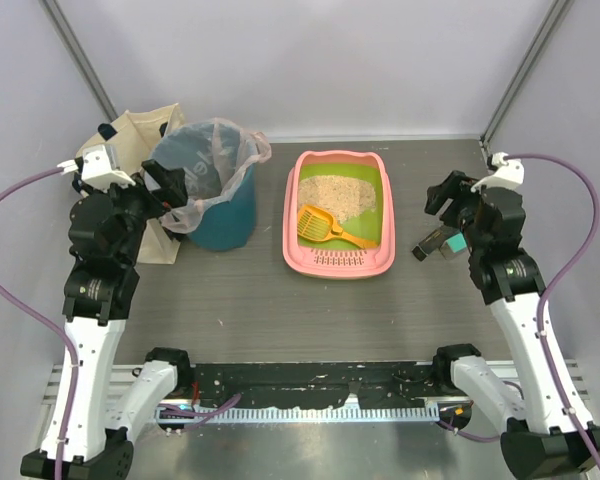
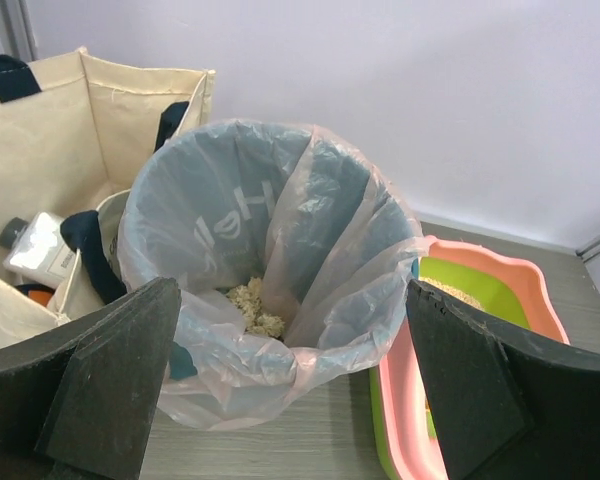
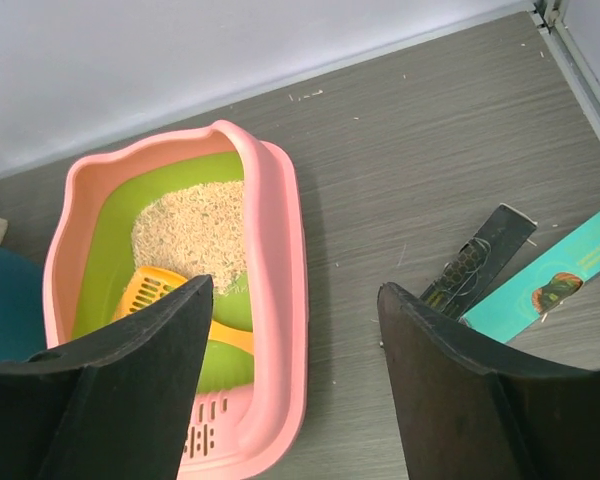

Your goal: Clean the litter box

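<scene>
Left gripper [image 1: 165, 190] is hanging wide and empty at the teal bin's [image 1: 225, 225] rim in the top view. The right gripper [image 1: 432, 215], less widely spread and empty, is hovering well right of the litter box [image 1: 292, 215], which is sitting mid-table. An orange scoop [image 1: 325, 228] is lying inside it beside the litter [image 1: 338, 195].

From the left wrist, the fingers are framing the bagged bin, with the box just beside it on the right.

From the right wrist, the box is lying ahead and to the left. Scooping looks pending, and the next move is probably calling for a grasp on the scoop's handle.
</scene>
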